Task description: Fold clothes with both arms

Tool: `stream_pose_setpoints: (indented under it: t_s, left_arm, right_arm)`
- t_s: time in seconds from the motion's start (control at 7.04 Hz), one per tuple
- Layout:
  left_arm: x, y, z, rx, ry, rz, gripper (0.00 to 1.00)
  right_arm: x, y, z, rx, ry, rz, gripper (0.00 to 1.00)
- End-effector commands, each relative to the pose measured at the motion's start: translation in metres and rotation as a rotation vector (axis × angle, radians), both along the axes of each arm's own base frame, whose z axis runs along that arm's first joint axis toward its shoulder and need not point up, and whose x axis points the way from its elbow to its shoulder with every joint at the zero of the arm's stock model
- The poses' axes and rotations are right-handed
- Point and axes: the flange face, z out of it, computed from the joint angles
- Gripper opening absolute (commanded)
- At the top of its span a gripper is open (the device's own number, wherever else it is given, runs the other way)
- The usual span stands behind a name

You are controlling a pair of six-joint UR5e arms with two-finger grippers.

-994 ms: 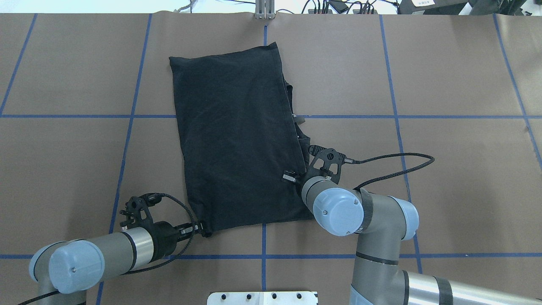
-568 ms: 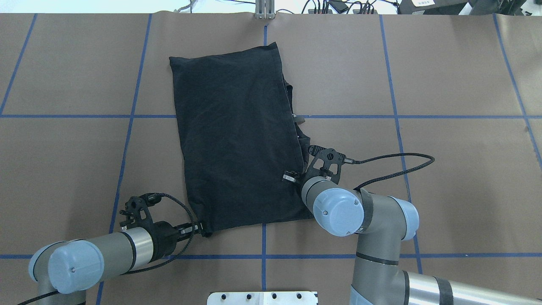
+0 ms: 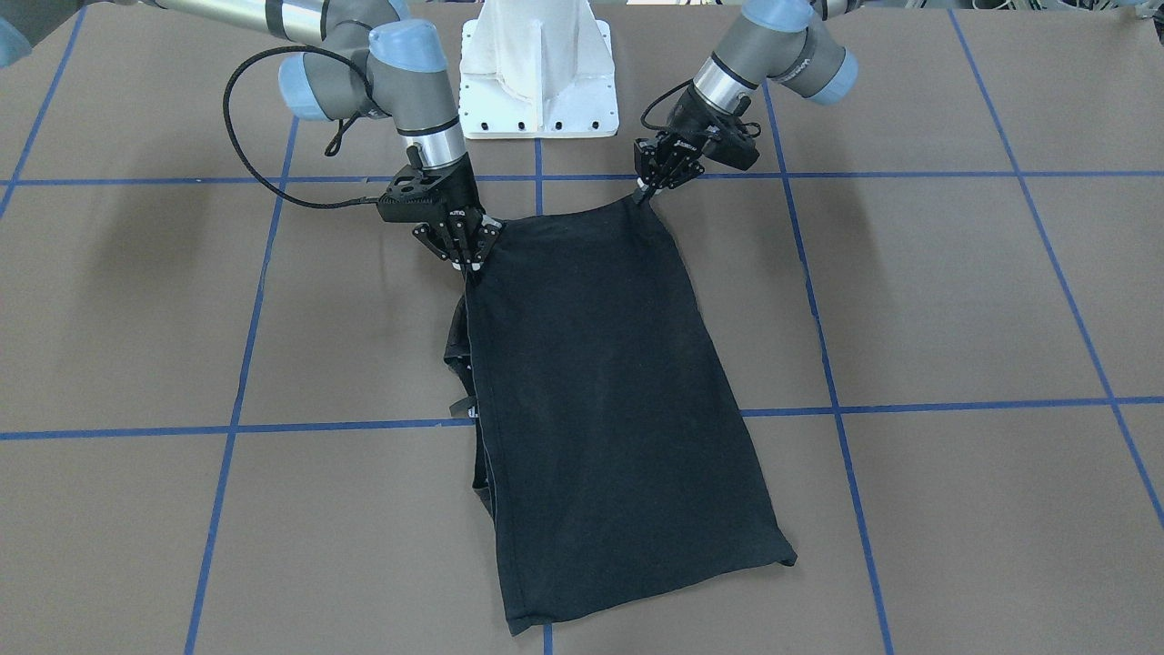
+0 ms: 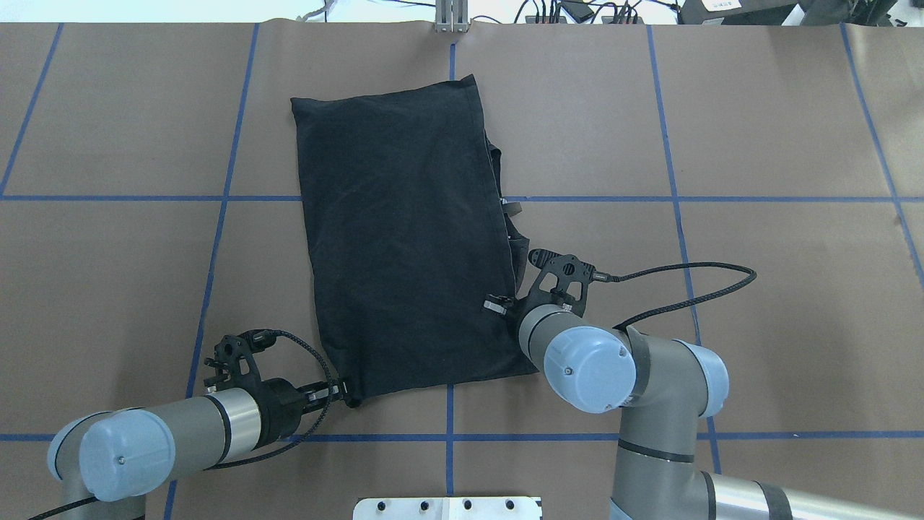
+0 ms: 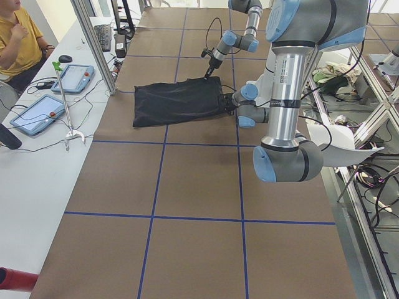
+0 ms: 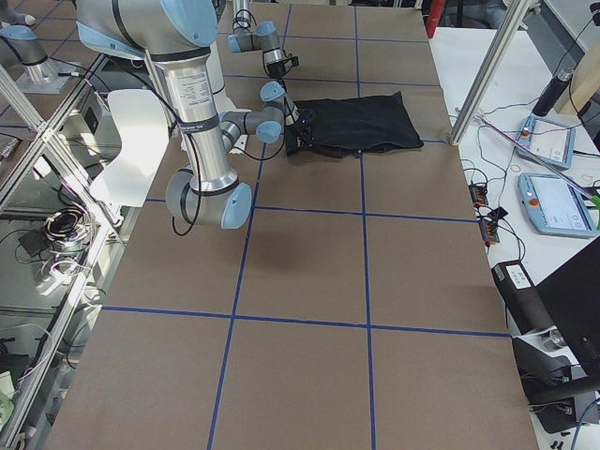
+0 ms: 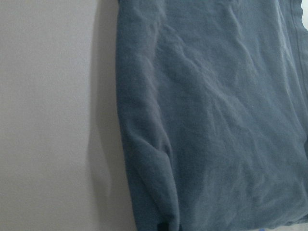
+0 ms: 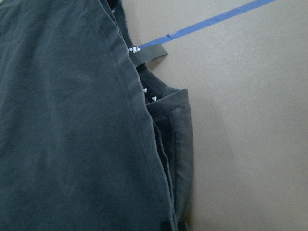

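We judge the T-shirt (image 4: 404,238) half done, folded lengthwise; our left gripper (image 4: 345,395) pinches its seven-o'clock corner, our right gripper (image 3: 466,259) clamps its four-o'clock edge; the crosswise fold seems left.

We log the shirt (image 4: 404,238) as plain black on its upper face. Table (image 4: 779,115): brown, gridded with blue tape (image 4: 758,198). Arms (image 4: 216,419): silver-grey, light-blue caps, black cables. Base (image 3: 538,64): white. We note small white marks on the shirt's inner layer.

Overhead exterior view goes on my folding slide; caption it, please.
Left gripper pinches a near corner of the folded black T-shirt; right gripper pinches its side edge.
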Motion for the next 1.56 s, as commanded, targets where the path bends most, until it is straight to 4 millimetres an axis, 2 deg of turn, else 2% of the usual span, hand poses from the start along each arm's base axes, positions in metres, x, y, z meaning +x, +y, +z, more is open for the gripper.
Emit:
stream_pose_setpoints:
  t_s: [0.0,0.14,0.28,0.57,0.71,0.99,1.14,1.28,1.42]
  left_arm:
    - [-0.025,0.006,-0.022,0.005,0.049,0.028,0.00]
    - [-0.042,0.012,-0.033,0.006,0.074,0.052,0.00]
    - [-0.064,0.019,-0.048,0.009,0.109,0.075,0.00]
    - [-0.079,0.023,-0.077,-0.003,0.097,0.129,0.00]
    - [-0.081,0.008,-0.082,-0.008,0.077,0.109,0.00]
    - [-0.079,-0.034,-0.122,0.103,0.022,0.044,0.00]
    - [-0.075,-0.058,-0.146,0.094,-0.032,0.005,0.00]
    - [-0.075,-0.075,-0.162,0.136,-0.071,-0.013,0.00]
    - [-0.079,-0.095,-0.156,0.151,-0.101,-0.044,0.00]
  right_arm:
    - [0.021,0.066,-0.010,0.038,-0.037,-0.058,0.00]
    - [0.027,0.103,-0.016,0.058,-0.041,-0.092,0.00]
    - [0.040,0.128,-0.035,0.075,-0.064,-0.114,0.00]
    - [0.071,0.129,-0.068,0.080,-0.105,-0.112,0.00]
    - [0.079,0.108,-0.070,0.082,-0.104,-0.075,0.00]
    - [0.099,0.062,-0.067,0.067,-0.096,-0.018,0.00]
    - [0.098,0.042,-0.059,0.065,-0.072,0.017,0.00]
    - [0.098,0.020,-0.053,0.055,-0.051,0.042,0.00]
    - [0.102,0.005,-0.046,0.039,-0.037,0.051,0.00]
